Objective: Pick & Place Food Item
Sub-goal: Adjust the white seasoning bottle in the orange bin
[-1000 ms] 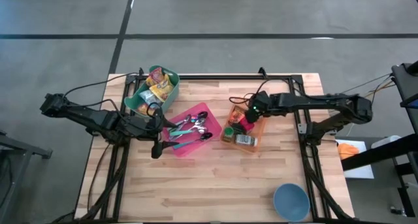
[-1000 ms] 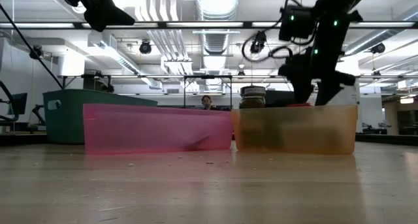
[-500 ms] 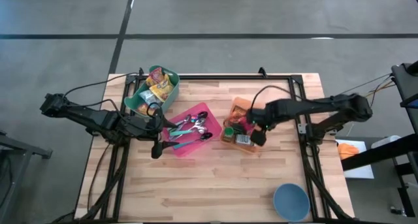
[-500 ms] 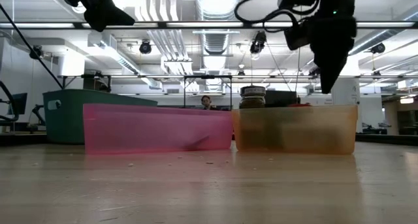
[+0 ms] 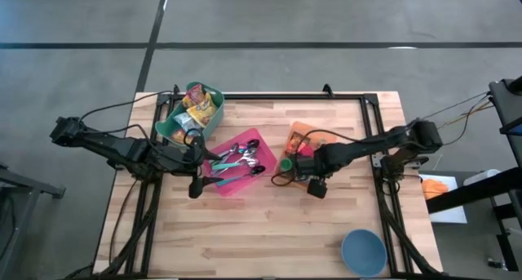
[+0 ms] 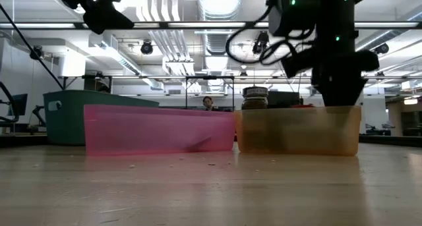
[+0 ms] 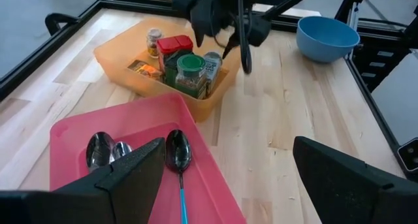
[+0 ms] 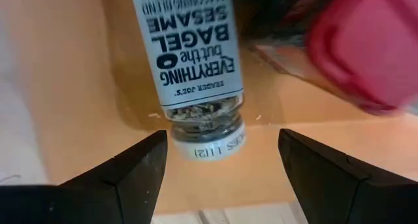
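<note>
An orange bin in the middle of the table holds food items: a red-topped container, a green-lidded jar and a seasoning jar lying on its side on the bin floor. My right gripper hangs open over the bin's near end, pointing down, one finger on each side of the jar's lid end without touching it. My left gripper waits open above the pink bin of spoons.
A green bin with snack bags stands at the back left, next to the pink bin. A blue bowl sits near the front right corner. Bare wood lies along the table's near side.
My right gripper has travelled from the orange bin's far end toward the table's near edge, rolling about its own axis and tipping to point straight down, and now hangs over the lying seasoning jar. Its fingers have kept the same gap.
</note>
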{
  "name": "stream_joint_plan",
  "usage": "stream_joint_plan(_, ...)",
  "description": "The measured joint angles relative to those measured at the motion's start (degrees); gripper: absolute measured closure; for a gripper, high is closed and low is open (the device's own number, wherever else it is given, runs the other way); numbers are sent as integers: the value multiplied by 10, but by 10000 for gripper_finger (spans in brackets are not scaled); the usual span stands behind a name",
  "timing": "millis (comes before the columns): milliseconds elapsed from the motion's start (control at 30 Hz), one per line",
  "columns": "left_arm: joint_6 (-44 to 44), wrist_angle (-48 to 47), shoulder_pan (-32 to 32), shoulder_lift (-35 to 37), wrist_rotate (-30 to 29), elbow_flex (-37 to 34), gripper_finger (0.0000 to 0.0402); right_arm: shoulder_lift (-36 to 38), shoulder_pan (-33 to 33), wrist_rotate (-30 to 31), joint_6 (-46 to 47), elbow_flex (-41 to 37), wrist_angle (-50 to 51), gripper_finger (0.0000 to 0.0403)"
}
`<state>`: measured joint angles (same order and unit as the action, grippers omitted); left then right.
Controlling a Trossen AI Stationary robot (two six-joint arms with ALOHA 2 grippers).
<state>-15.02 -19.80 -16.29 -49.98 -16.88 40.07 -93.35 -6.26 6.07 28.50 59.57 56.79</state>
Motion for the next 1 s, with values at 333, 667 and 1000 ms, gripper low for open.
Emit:
stream_joint_plan(333, -5, -2, 0, 0, 0, 0, 63, -70, 0, -2, -64, 0, -2, 113)
stream_joint_plan(667, -5, -2, 0, 0, 0, 0, 63, -66, 0, -7, -67, 3, 1, 215)
stream_joint_plan(1000, -15, 0, 0, 0, 0, 0, 63, -55, -10, -19, -64, 50, 54, 215)
